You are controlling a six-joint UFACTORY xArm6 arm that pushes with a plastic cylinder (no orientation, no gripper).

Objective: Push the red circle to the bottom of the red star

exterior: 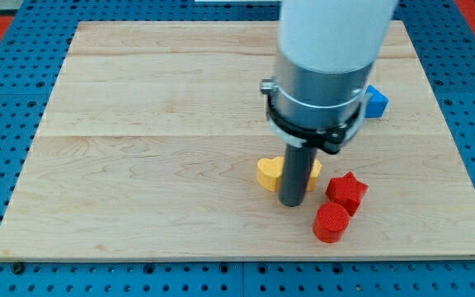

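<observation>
From the one camera view I see the red circle (331, 223), a short, squat cylinder with a flat round top and a matte, plastic-looking face. It lies near the view's bottom edge of the desk (138, 165), right of centre. Directly above it and a touch to the view's right sits the red star (347, 191), the same saturated red, chunky with blunt points. The two look to be touching, or very nearly so; I cannot make out a gap between them.

My end effector is only a straight dark rod, with nothing that opens or closes, so it holds nothing. My tip (292, 203) rests at the desk surface just left of the red star and up and left of the red circle, with a narrow strip of bare wood between it and each red block. The rod stands in front of two yellow blocks (269, 173), the left of which looks heart-shaped though its right side is partly hidden. I cannot tell whether the rod touches either. Above the rod, a grey metal collar and a wide white housing fill the view's top centre.

A blue block (376, 101) peeks out from behind that housing at the view's right; its shape is mostly covered.

The desk is pale wood in long planks with fine grain, set on a blue perforated base.
</observation>
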